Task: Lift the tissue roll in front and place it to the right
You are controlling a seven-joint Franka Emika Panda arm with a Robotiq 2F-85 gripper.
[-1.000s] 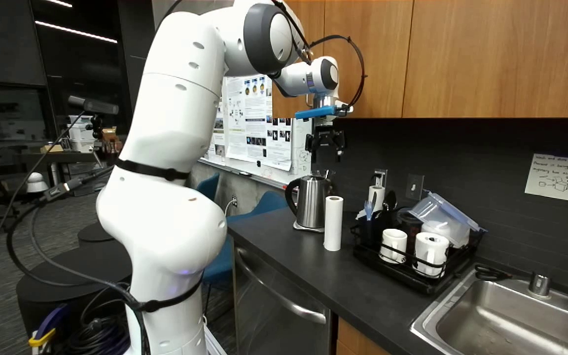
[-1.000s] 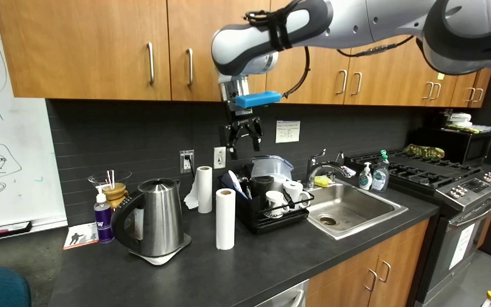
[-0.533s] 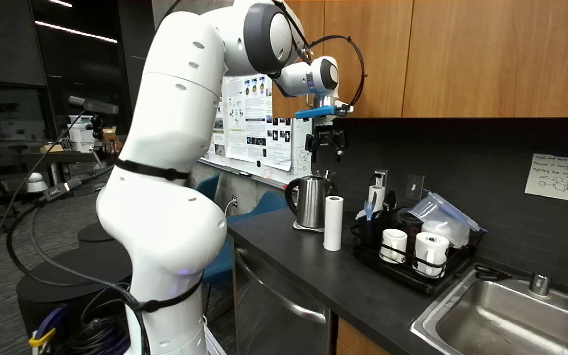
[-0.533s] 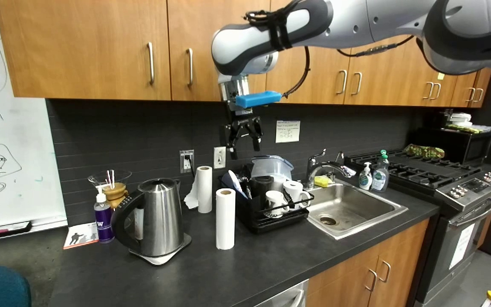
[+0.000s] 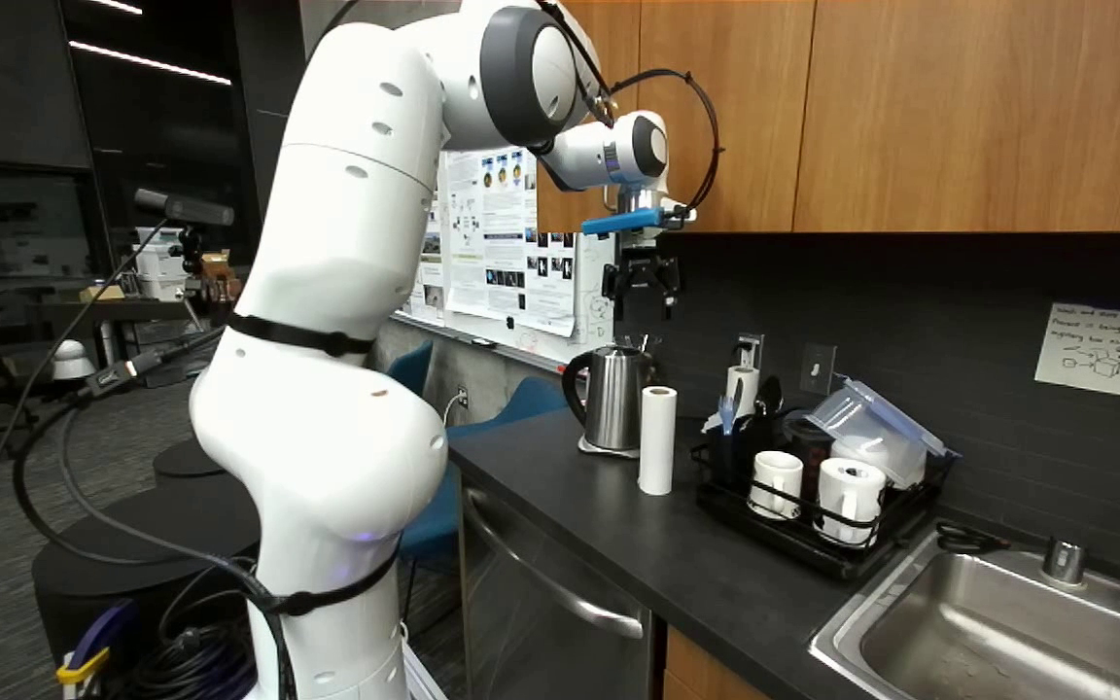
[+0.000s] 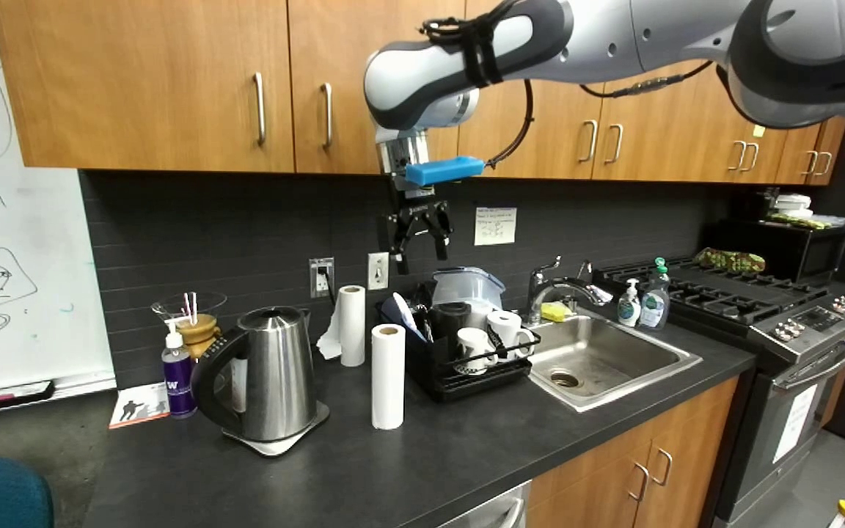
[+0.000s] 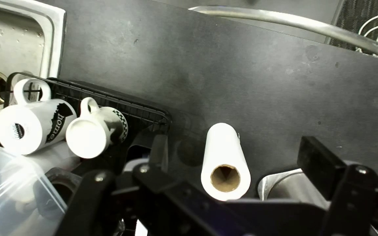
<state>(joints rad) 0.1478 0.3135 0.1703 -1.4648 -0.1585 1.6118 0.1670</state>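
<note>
Beside the silver metal kettle [image 6: 276, 381], front white paper tissue roll [image 6: 387, 378] stands upright, untouched. Black two-fingered claw [image 6: 420, 257] hangs spread, higher than kettle; roll, claw unmoved since last frame, lift likely not begun.

Open air under the gripper [image 6: 420, 259], down to the front tissue roll [image 6: 388, 378]. Widest free stretch: counter [image 6: 452, 462] between roll and front edge. Tight at the sides: kettle [image 6: 279, 381] near one, dish rack [image 6: 437, 386] near the other, narrow strip between rack and roll. A second roll [image 6: 353, 326] stands behind; wall cabinets [image 6: 173, 88] overhang the back; plastic tub [image 6: 468, 287] juts up from the rack.
</note>
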